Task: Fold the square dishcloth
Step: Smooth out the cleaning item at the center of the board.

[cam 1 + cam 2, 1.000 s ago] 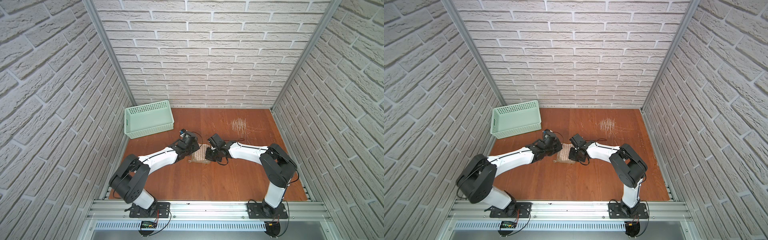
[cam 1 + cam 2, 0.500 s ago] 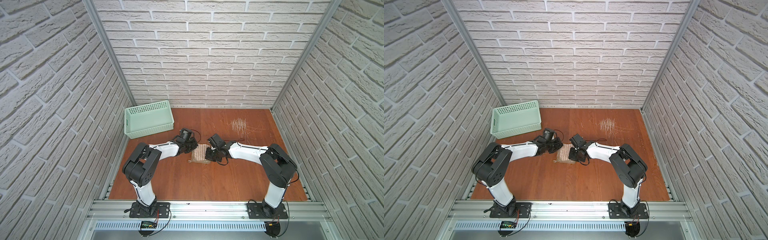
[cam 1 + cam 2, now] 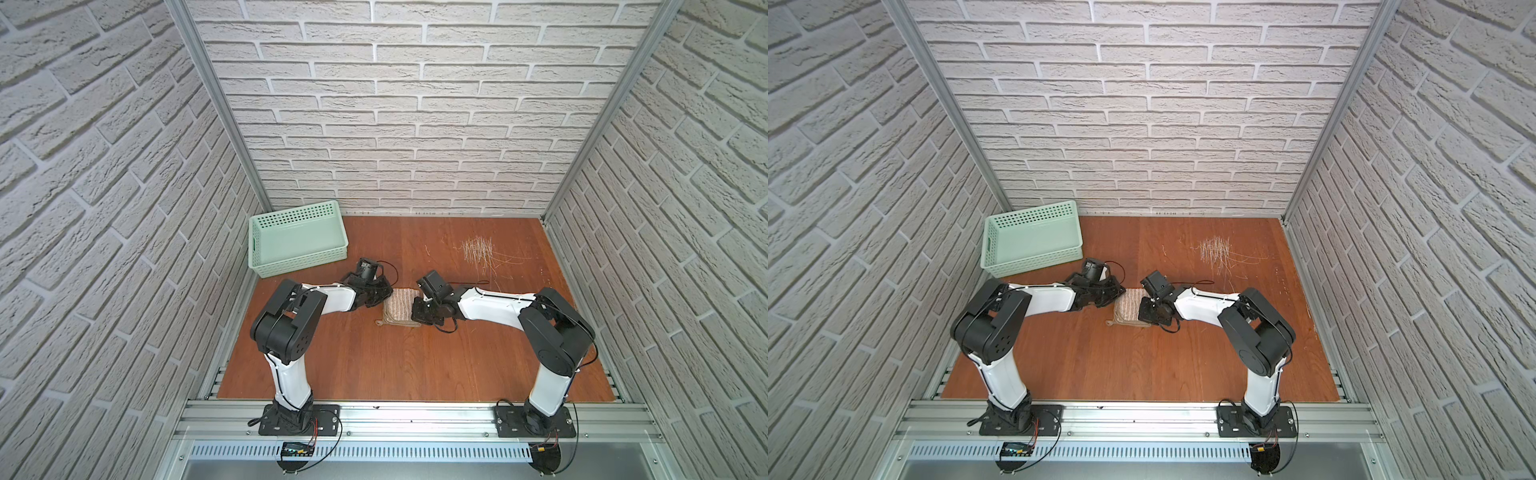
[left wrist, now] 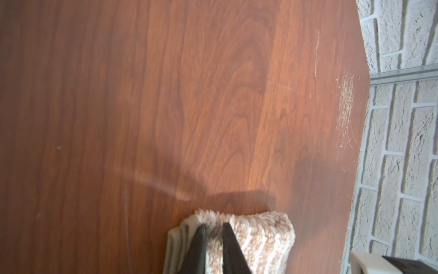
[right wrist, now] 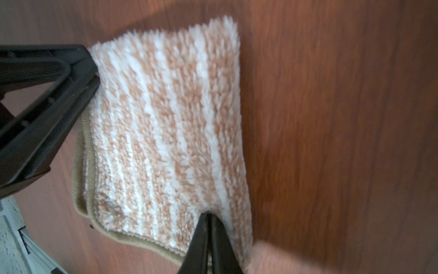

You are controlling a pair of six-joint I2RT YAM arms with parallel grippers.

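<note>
The square dishcloth [image 3: 400, 308] [image 3: 1128, 309] lies folded into a small thick tan pad with white stripes at the middle of the wooden table. Its beige edging and corner loop [image 3: 379, 322] show at the near left corner. My left gripper [image 3: 385, 294] [image 4: 214, 226] is at the pad's far left edge. Its jaws stand a narrow slit apart with the cloth's [image 4: 260, 237] pile pinched between them. On the pad's right edge, my right gripper [image 3: 415, 311] [image 5: 209, 214] is shut, tips sunk into the pile of the cloth [image 5: 166, 118]. The left fingers [image 5: 47, 106] show in the right wrist view.
A mint-green basket [image 3: 299, 261] [image 3: 1034, 258] stands at the back left, just behind the left wrist. Pale scratch marks [image 3: 478, 249] cover the table at the back right. Brick walls close in three sides.
The left arm's elbow has drawn back and up toward its base, while its gripper came down to the cloth's left edge and its jaws parted slightly. The right arm has not moved.
</note>
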